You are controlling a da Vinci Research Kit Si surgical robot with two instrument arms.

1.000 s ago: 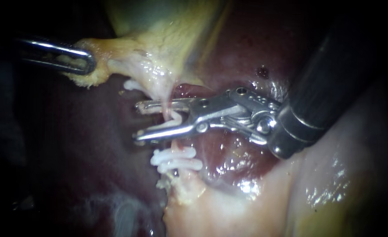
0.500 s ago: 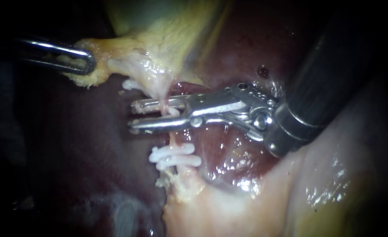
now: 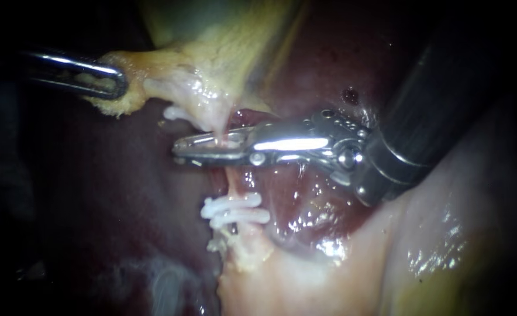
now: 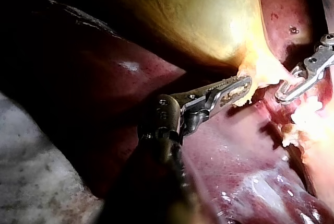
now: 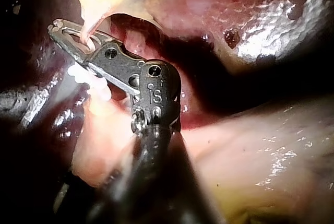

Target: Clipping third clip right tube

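My right instrument (image 3: 178, 150) comes in from the upper right, and its jaws lie nearly together across a thin pale tube (image 3: 233, 184) just below the gallbladder's neck. A white clip shows faintly between them. Two white clips (image 3: 235, 212) sit lower on the same tube. In the right wrist view the jaws (image 5: 65, 32) close around the tube (image 5: 87, 30). My left instrument (image 3: 116, 82) is shut on yellowish tissue at the gallbladder's (image 3: 212, 52) edge and holds it out to the left. The left wrist view shows those jaws (image 4: 241, 86) on that tissue.
Dark red liver (image 3: 328, 52) lies behind the tube and around it. Another white clip (image 3: 173, 112) sits left of the gallbladder's neck. Pale glistening tissue (image 3: 387, 257) fills the lower right. My right instrument's thick shaft (image 3: 440, 99) covers the upper right.
My right instrument's jaws, open around the tube a second ago, have closed down on it. They also shifted slightly left and up. The left instrument has held still.
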